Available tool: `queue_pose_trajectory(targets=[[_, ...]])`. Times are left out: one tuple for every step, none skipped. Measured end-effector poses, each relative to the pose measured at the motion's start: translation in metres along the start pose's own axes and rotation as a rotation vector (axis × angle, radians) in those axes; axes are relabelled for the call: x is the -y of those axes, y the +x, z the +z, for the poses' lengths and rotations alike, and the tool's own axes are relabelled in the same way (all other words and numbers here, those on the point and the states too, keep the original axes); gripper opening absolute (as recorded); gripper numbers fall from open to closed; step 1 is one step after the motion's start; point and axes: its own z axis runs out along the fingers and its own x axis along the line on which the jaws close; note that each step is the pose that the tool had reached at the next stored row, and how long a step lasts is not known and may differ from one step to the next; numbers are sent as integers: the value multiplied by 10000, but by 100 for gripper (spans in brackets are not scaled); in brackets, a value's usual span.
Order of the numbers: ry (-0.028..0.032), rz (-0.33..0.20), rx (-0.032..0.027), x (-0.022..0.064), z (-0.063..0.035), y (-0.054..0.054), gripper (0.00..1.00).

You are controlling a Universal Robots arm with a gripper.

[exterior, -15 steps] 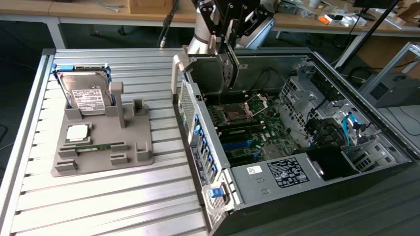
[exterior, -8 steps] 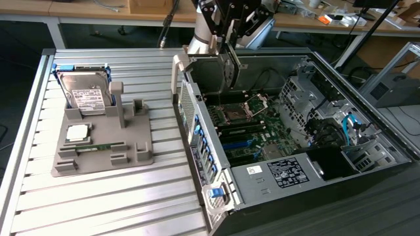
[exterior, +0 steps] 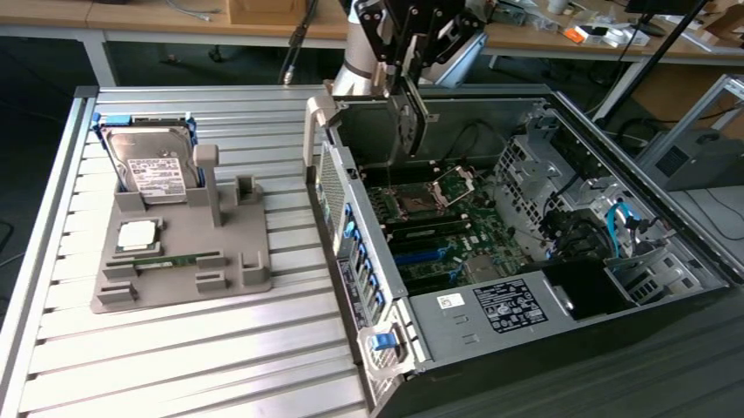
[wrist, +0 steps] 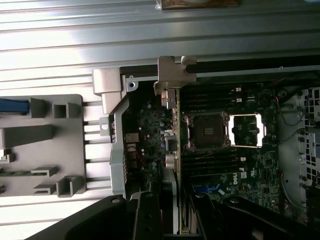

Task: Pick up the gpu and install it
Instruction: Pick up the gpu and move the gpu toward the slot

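My gripper (exterior: 410,74) hangs over the open computer case (exterior: 686,252), shut on the gpu (exterior: 409,126). The gpu is a thin flat card held on edge, pointing down toward the motherboard (exterior: 448,239) near the case's back wall. In the wrist view the gpu (wrist: 174,150) shows edge-on as a narrow strip. Its silvery metal bracket (wrist: 172,75) sits at the far end, above the board beside the CPU socket (wrist: 207,132). My gripper (wrist: 176,220) has its dark fingers (wrist: 147,217) on both sides of the card.
A grey parts holder (exterior: 239,261) stands on the slatted table (exterior: 174,366) at the exterior view's left. It carries a hard drive (exterior: 152,165), a processor chip (exterior: 138,233) and a green memory stick (exterior: 174,259). Cables and metal cages (exterior: 581,209) fill the case's right side.
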Motion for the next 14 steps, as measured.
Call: queue_pose_trajectory(targets=[[-1, 0, 1, 0, 0, -3, 27], [0, 0, 0, -1, 0, -6, 27], [0, 0, 0, -1, 0, -10, 27], [0, 0, 0, -1, 0, -13, 27], [0, 0, 0, -1, 0, -15, 27], [0, 0, 0, -1, 0, -18, 27], [0, 0, 0, -2, 1, -20, 27], [0, 0, 0, -2, 1, -23, 27], [1, 0, 0, -2, 1, -25, 27], [0, 0, 0, -2, 1, -28, 27], [0, 0, 0, -2, 1, -30, 27], [0, 0, 0, -2, 1, -32, 27], [0, 0, 0, -3, 1, -34, 27], [0, -1, 0, -3, 1, -37, 27]])
